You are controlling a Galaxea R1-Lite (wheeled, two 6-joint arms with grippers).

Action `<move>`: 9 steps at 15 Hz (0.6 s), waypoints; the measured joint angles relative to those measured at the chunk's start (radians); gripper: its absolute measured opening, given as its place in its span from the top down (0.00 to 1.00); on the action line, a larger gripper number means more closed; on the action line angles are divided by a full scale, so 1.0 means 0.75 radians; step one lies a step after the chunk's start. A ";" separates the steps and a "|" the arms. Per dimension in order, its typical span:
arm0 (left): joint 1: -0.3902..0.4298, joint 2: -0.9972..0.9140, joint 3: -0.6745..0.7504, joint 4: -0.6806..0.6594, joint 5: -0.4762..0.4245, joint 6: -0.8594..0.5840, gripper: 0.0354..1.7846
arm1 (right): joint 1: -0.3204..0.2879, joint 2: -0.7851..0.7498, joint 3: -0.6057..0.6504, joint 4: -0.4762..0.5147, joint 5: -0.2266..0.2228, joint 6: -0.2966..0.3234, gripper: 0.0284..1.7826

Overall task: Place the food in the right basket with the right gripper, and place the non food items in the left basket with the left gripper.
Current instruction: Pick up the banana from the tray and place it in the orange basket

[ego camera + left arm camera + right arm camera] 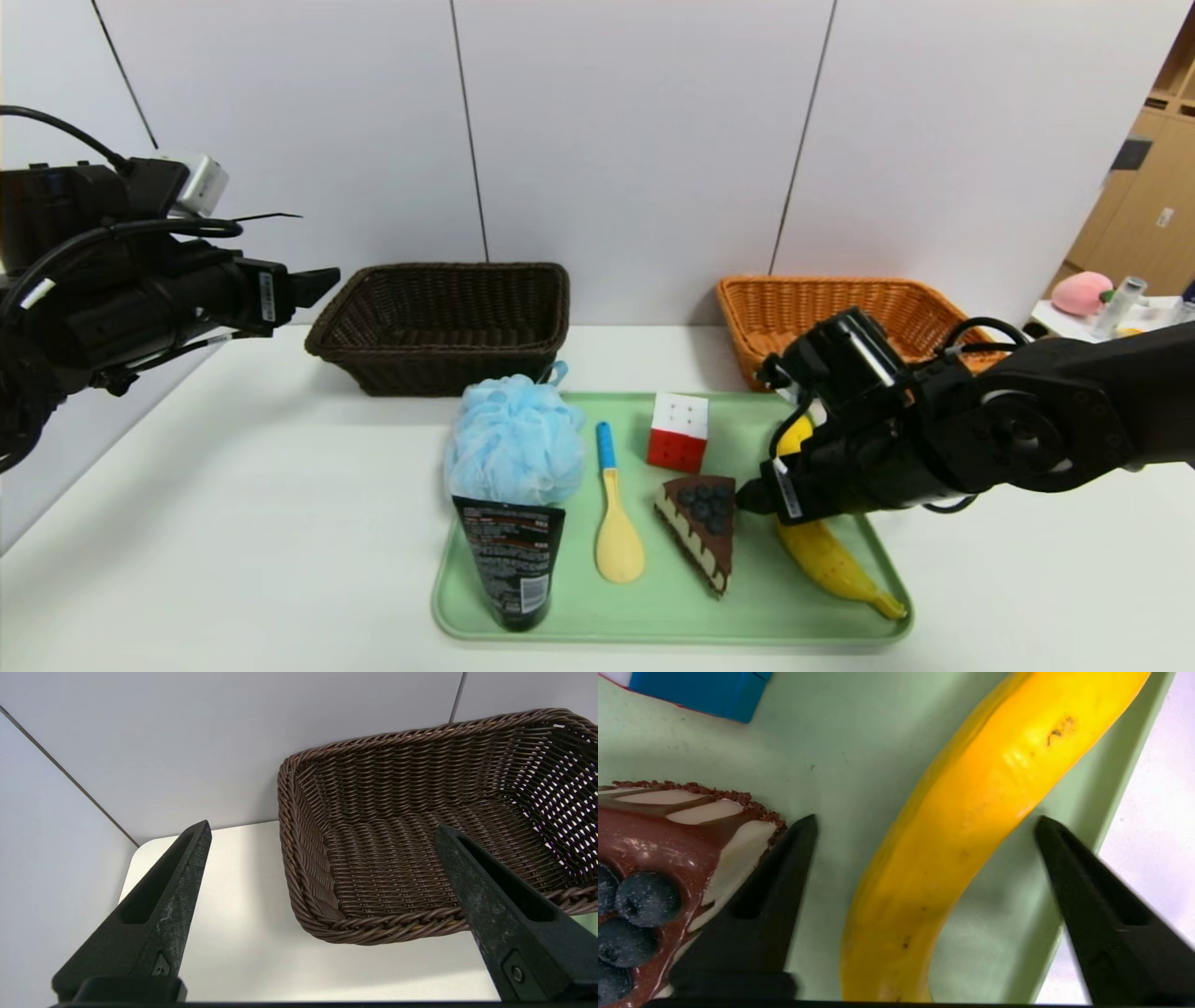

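A green tray (672, 616) holds a yellow banana (836, 560), a chocolate cake slice (700, 527), a puzzle cube (679, 431), a yellow spoon with blue handle (616, 523), a light-blue pouf (509, 439) and a black tube (509, 560). My right gripper (924, 821) is low over the tray, open, its fingers straddling the banana (971, 826) without touching it; one finger (775, 882) stands beside the cake (668, 868). My left gripper (322, 830) hangs open and empty, left of the dark brown basket (439, 322), which is empty. The orange basket (822, 313) stands behind the right arm.
Both baskets stand against the white back wall, behind the tray. At the far right a side table (1102, 322) carries a pink thing and a bottle. Bare white tabletop (233, 523) lies left of the tray.
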 joint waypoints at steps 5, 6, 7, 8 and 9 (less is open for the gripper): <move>0.000 -0.005 0.009 0.000 0.002 0.001 0.06 | 0.001 -0.007 0.014 0.001 0.000 -0.001 0.53; 0.000 -0.005 0.010 0.000 0.002 0.001 0.06 | 0.004 -0.009 0.013 0.002 0.000 -0.001 0.58; 0.000 -0.005 0.011 0.000 0.002 0.001 0.06 | 0.007 -0.011 0.011 0.001 0.001 0.001 0.71; 0.000 -0.005 0.015 -0.001 0.002 0.001 0.06 | 0.012 -0.014 0.011 0.002 0.000 0.000 0.72; 0.000 -0.005 0.019 0.000 0.001 0.001 0.06 | 0.011 -0.018 0.009 -0.003 -0.001 0.000 0.72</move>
